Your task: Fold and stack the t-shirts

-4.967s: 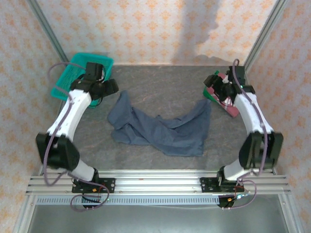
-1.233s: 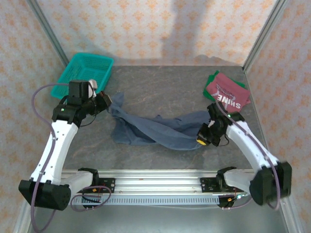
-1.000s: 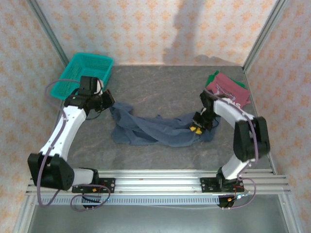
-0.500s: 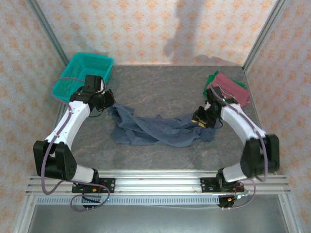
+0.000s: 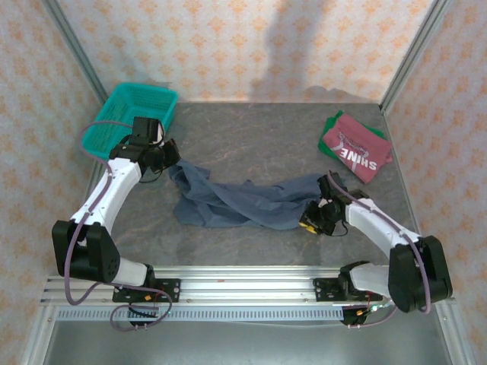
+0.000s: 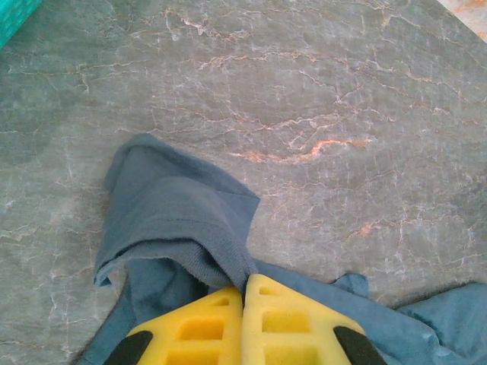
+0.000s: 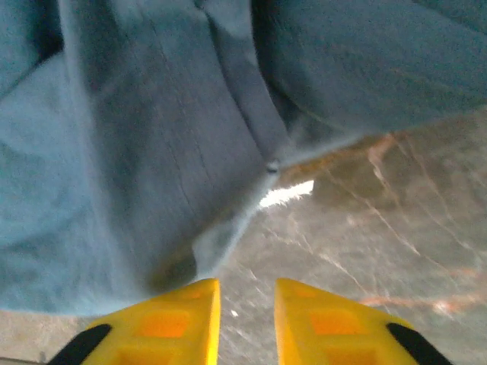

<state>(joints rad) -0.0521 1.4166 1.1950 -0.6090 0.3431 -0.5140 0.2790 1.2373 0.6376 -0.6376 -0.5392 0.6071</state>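
Left fingers (image 5: 169, 155) are clamped shut on the blue shirt (image 5: 243, 201) at its far-left end, just in front of the teal basket (image 5: 129, 106). In the left wrist view the fingers (image 6: 255, 304) pinch a hemmed fold of cloth (image 6: 183, 220), with the rest bunched to the left of the tips and bare counter beyond.

The blue shirt lies crumpled in a long, twisted band across the middle of the counter (image 5: 251, 137), not flat and not folded.

Right fingers (image 5: 308, 223) sit low at the shirt's near-right edge. In the right wrist view the fingers (image 7: 209, 293) stand a narrow gap apart with nothing between them, only counter showing through. The cloth edge (image 7: 137, 152) is just ahead of the tips, not gripped.

The red shirt (image 5: 354, 148) with "SHINE" lettering is folded at the far-right corner. It rests on the green shirt (image 5: 329, 129), which peeks out at its left edge, well apart from the blue one.
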